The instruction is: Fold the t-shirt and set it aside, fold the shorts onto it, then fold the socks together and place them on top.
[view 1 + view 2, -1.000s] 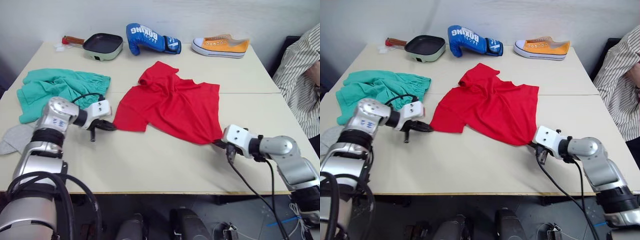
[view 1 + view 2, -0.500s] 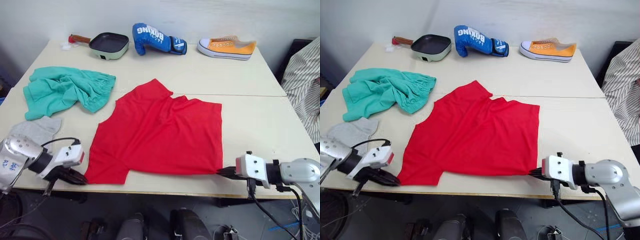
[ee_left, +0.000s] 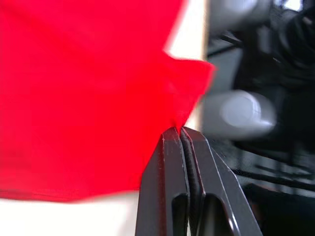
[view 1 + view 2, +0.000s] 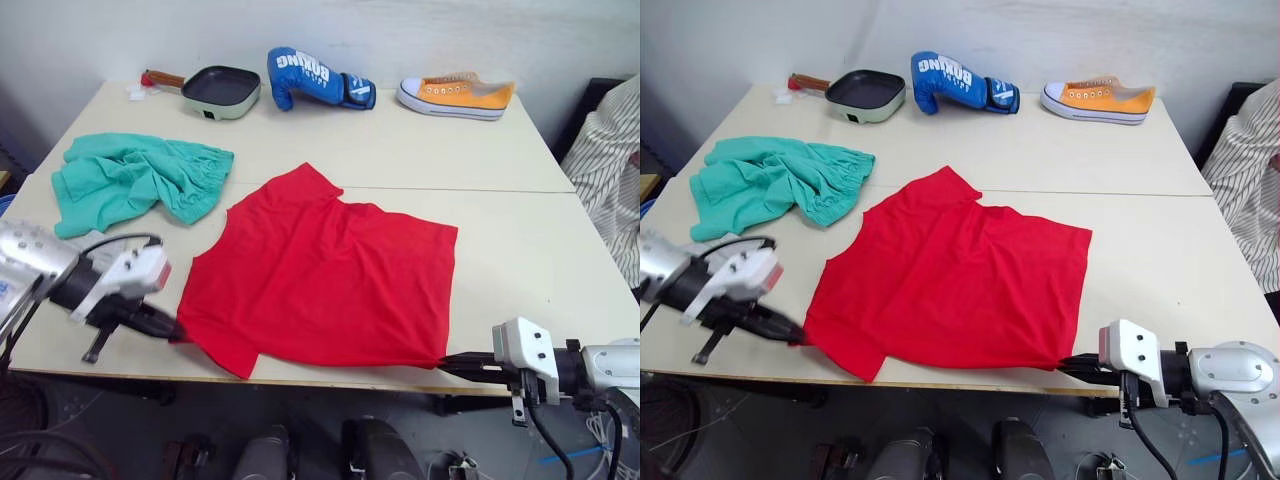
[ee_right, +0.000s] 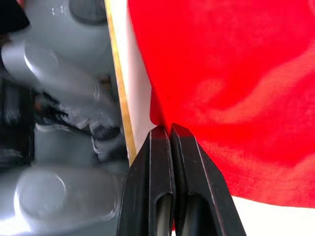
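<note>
Beige table against a white wall, t-shirt spread flat.

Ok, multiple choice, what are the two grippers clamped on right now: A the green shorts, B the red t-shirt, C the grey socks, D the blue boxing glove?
B: both the left gripper and the right gripper are shut on edges of the red t-shirt, which is spread on the table.
</note>
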You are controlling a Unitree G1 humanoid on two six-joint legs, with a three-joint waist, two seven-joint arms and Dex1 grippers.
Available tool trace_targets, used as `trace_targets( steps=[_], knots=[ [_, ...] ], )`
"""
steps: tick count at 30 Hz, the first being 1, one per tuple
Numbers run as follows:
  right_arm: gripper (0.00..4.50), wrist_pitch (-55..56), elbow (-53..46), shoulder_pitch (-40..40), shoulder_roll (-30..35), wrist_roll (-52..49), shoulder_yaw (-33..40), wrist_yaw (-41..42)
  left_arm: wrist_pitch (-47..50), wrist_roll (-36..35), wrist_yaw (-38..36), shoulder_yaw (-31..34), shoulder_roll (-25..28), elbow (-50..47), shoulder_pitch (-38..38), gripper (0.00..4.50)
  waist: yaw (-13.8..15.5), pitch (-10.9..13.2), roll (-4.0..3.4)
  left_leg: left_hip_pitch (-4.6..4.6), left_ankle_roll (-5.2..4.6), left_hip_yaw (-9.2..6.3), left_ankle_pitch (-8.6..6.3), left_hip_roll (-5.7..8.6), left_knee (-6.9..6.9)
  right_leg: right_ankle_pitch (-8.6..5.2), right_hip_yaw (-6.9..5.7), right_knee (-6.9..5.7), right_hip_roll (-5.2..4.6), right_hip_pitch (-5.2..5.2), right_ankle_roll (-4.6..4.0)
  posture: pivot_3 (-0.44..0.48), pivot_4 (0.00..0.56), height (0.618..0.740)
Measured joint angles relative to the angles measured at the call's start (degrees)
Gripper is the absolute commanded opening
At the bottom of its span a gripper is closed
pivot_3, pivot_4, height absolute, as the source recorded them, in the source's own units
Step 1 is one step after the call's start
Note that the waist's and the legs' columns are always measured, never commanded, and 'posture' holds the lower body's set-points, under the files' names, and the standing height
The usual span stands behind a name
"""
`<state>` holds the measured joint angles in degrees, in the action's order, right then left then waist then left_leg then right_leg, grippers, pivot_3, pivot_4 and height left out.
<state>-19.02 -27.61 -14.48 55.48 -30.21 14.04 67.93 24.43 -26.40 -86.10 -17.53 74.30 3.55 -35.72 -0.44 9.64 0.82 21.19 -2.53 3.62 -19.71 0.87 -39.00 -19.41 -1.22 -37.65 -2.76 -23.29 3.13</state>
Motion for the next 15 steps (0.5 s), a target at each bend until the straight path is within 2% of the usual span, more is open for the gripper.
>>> trace_targets(
  steps=[2,4,6,8,11,15],
  knots=[
    [0.00,-5.1,0.4,0.5,0.2,-4.1,0.5,0.2,-2.3,2.3,0.0,-6.4,-6.4,8.9,-10.7,0.02,0.5,0.0,0.00,0.08,-0.01,0.01,0.02,0.00,-0.09,0.00,0.00,-0.06,0.03,-0.04,0.01,0.000,0.150,0.740],
    [0.00,-9.2,0.6,1.0,0.6,-7.5,0.9,0.7,-5.1,4.4,0.0,-10.8,-11.4,17.1,-18.0,0.02,0.8,0.1,0.09,0.13,-0.05,0.01,0.02,0.01,-0.14,0.02,0.00,-0.09,0.03,-0.06,0.04,0.000,0.150,0.740],
    [0.00,-12.9,0.9,1.4,1.4,-10.0,1.1,1.2,-8.5,7.2,0.0,-13.3,-16.0,25.4,-23.5,0.02,0.8,0.1,0.09,0.18,-0.08,0.02,0.01,0.02,-0.16,0.03,0.00,-0.10,0.03,-0.06,0.06,0.000,0.150,0.740],
    [0.00,-17.8,1.5,1.7,2.8,-13.1,1.6,1.8,-14.9,12.1,0.0,-14.3,-23.2,37.7,-29.8,0.02,0.9,0.1,0.12,0.25,-0.11,0.01,0.00,0.02,-0.18,0.05,-0.02,-0.07,0.03,-0.09,0.09,0.000,0.150,0.740],
    [0.00,-22.8,3.7,2.8,3.0,-15.5,1.4,1.4,-22.8,18.0,0.1,-14.1,-30.7,51.2,-34.3,0.02,0.4,0.1,0.21,0.33,-0.12,0.05,-0.01,0.02,-0.17,0.05,-0.03,-0.09,0.04,-0.21,0.12,0.000,0.150,0.740],
    [0.00,-27.8,6.6,4.9,2.5,-17.0,1.3,-0.7,-29.0,22.7,0.1,-12.3,-34.7,60.6,-35.5,0.02,0.1,0.2,0.31,0.34,-0.06,0.06,0.02,0.01,-0.17,0.05,-0.03,-0.12,0.05,-0.30,0.12,0.000,0.150,0.740]
  ],
)
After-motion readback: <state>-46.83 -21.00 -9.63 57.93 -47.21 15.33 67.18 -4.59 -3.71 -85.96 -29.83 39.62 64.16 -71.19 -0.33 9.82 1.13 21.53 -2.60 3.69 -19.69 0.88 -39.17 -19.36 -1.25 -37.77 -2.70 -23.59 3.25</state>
